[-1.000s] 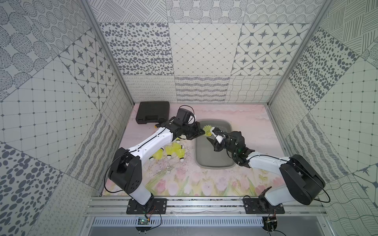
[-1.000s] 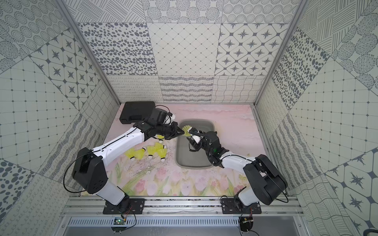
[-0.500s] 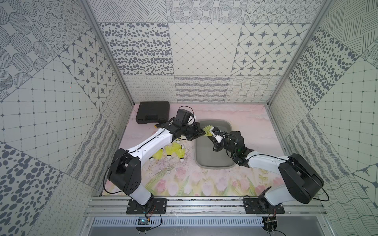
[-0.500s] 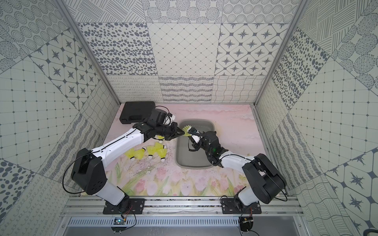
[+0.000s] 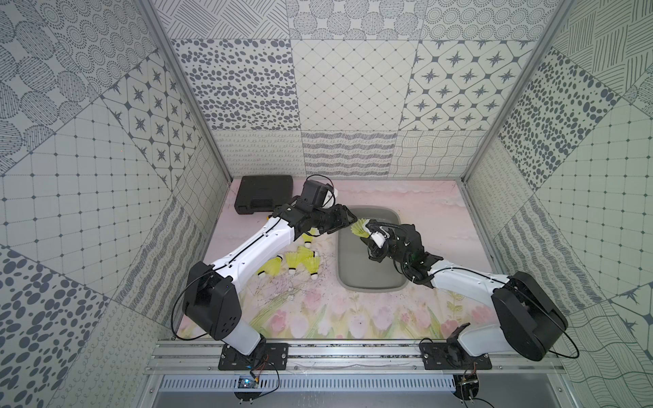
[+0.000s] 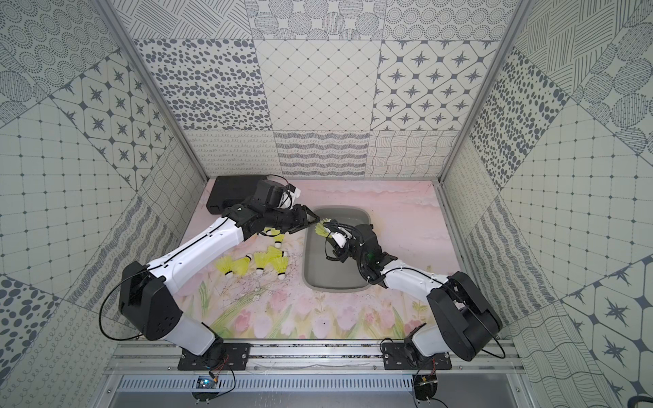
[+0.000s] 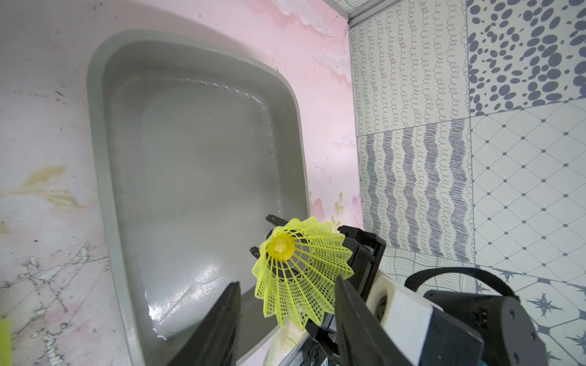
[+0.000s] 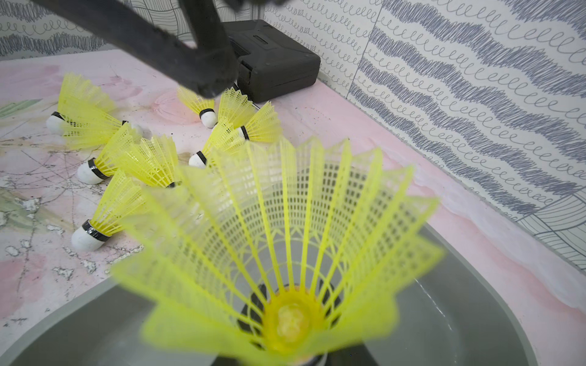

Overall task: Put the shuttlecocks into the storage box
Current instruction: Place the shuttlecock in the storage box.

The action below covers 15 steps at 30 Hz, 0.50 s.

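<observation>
Left wrist: left jaws open clear of the shuttlecock (image 7: 298, 275), right jaws gripping its base (by the box (image 7: 95, 142) rim); we risk snagging it out.

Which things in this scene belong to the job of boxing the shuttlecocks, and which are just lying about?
Belongs to the job:
- held shuttlecock
- loose shuttlecocks beside the box
- grey storage box

Just lying about:
- black hard case, closed, in the far corner

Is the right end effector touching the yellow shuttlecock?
Touching: in the left wrist view, the right end effector is shut on the shuttlecock at its narrow end.
</observation>
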Motion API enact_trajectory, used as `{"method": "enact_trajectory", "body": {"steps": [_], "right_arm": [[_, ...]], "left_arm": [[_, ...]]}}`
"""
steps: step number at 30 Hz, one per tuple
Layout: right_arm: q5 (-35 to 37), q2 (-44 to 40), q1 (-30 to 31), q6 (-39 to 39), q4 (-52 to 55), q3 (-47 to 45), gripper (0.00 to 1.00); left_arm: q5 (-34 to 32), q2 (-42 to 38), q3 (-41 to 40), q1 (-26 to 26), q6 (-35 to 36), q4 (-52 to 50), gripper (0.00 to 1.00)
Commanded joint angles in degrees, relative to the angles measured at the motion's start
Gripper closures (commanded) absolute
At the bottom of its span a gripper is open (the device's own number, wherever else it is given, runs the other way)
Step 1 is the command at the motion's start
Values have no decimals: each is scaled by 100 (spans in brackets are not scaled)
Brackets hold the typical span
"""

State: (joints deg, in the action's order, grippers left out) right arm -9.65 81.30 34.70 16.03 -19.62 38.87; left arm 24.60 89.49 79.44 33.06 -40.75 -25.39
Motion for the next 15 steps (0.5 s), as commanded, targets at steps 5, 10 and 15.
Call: {"method": "enact_trajectory", "body": {"steps": [5,10,15], "right_arm": [[-353,-306,-5,-503,1133,458,74],[-662,-330,-16,-718,1788,778,74],[-898,-345,-22,-769,2165,968,73]], "left_arm": [[-242,-114,719,38,3394,-1709,46],[126,5,983,63,4327,-2317,43],[417,-9,987,105,4913,-2329,39]]}}
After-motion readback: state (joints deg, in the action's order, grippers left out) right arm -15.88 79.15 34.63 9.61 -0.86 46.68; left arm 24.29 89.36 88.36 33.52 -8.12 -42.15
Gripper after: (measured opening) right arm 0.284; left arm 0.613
